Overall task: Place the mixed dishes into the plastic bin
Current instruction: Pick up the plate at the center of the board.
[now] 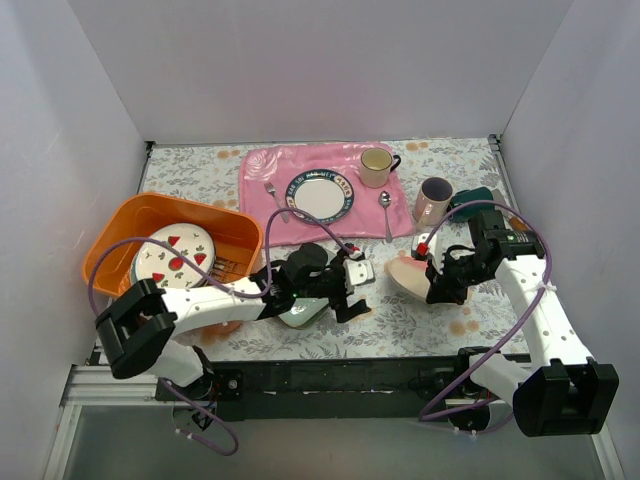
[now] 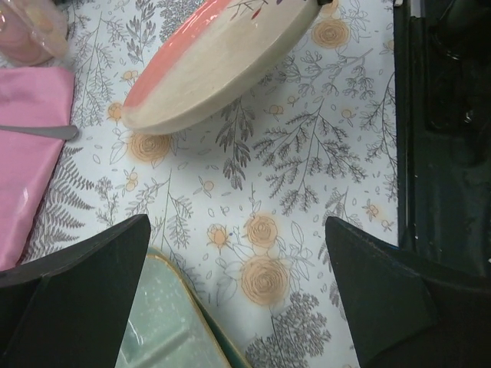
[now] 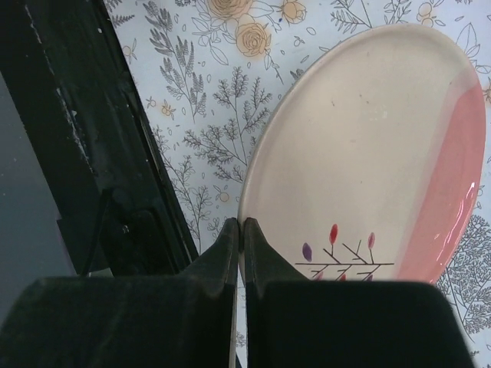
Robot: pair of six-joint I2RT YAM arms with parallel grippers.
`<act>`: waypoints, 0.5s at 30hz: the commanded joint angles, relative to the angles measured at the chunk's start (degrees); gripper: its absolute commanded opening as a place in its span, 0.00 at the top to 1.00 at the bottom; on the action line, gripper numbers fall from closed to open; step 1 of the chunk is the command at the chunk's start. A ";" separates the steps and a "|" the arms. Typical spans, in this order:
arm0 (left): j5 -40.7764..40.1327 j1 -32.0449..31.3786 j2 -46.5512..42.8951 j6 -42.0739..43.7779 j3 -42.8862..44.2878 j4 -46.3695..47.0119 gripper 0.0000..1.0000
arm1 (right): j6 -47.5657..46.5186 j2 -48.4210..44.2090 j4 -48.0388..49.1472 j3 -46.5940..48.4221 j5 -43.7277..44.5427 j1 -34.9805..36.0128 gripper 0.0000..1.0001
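Observation:
The orange plastic bin [image 1: 120, 228] stands at the left and holds the white strawberry plate [image 1: 175, 255]. My right gripper [image 1: 434, 283] is shut on the rim of a cream and pink plate [image 1: 404, 272], which it holds tilted above the table. In the right wrist view the jaws [image 3: 242, 230] pinch that plate's edge [image 3: 368, 138]. My left gripper [image 1: 360, 283] is open and empty, well above the table. The pale green divided tray [image 1: 298, 312] lies under it, and a corner of the tray shows by its left finger [image 2: 165, 326]. The pink plate [image 2: 222, 61] is ahead of it. A pink mug [image 1: 433, 200] and a dark green mug [image 1: 477, 197] stand at the right.
A pink cloth mat [image 1: 260, 170] at the back holds a blue-rimmed white plate [image 1: 320, 195], a cream-yellow mug [image 1: 377, 166], a fork [image 1: 275, 200] and a spoon [image 1: 386, 212]. White walls enclose the table. A black rail [image 1: 330, 372] runs along the near edge.

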 commanded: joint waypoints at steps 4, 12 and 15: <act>-2.69 -1.81 7.76 5.56 5.90 10.66 0.02 | -1.53 0.93 -4.43 5.17 -7.82 0.04 0.99; -0.25 -2.16 13.22 7.32 11.26 10.32 0.02 | -1.00 0.84 -4.52 5.61 -9.41 0.30 0.99; 1.43 -2.60 14.89 7.67 12.76 9.44 0.02 | -0.65 1.01 -4.51 6.05 -9.93 0.65 0.99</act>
